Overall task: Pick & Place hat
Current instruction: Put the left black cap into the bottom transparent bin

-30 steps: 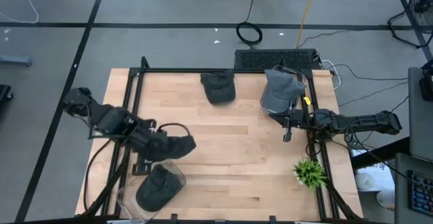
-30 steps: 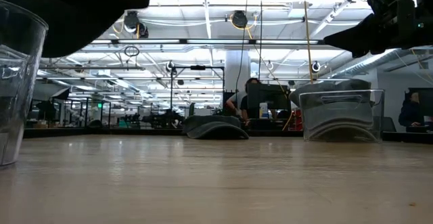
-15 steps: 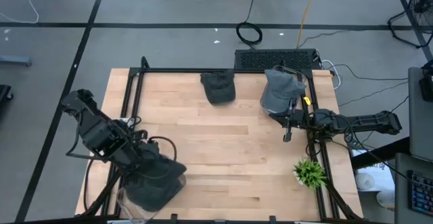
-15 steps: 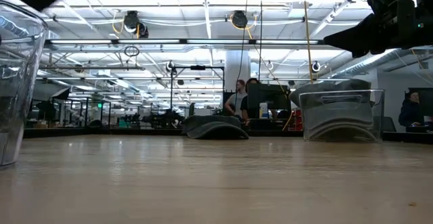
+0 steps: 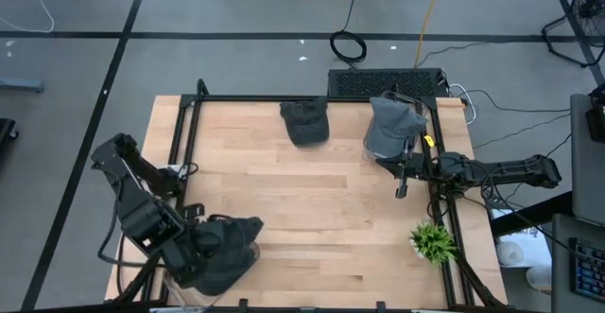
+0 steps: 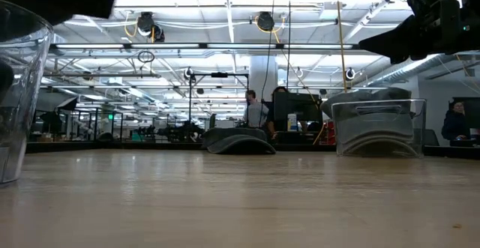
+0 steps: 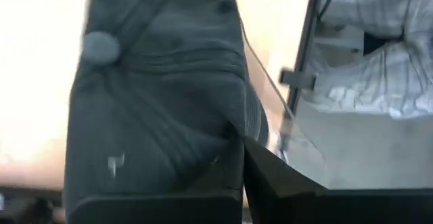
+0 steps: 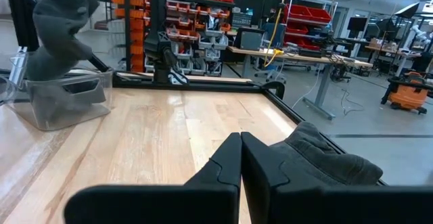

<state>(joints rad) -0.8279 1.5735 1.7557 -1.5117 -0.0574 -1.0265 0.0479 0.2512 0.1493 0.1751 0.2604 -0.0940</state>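
Note:
My left gripper [image 5: 200,247] is shut on a dark grey hat [image 5: 230,241] above the clear bin [image 5: 248,256] at the table's near-left corner. The left wrist view shows the hat's crown and top button [image 7: 100,46] beyond the fingers. Another hat lies beneath it in the bin. A third dark hat [image 5: 304,122] lies flat on the table near the far edge. My right gripper [image 5: 401,179] is shut and touches nothing, waiting well above the table's right side. My left gripper has the dark hat pinched between its two fingers [image 7: 270,183] at a fold of the fabric [image 7: 233,132] on one side of the crown. It reaches in slanting down from the table's left. The hat hangs past the fingers over the bin; whether it touches the bin, I cannot tell.
A second clear bin [image 5: 378,145] with a grey hat [image 5: 393,119] stands at the far right, close to my right arm. A small green plant [image 5: 433,240] sits by the right edge. Black frame rails [image 5: 284,98] border the table. Bare wood [image 5: 321,218] spreads across the middle.
My left gripper has carried the dark hat from above the table toward the near-left corner, and it now hangs over the clear bin, covering the hat that showed inside it. The right arm has kept still.

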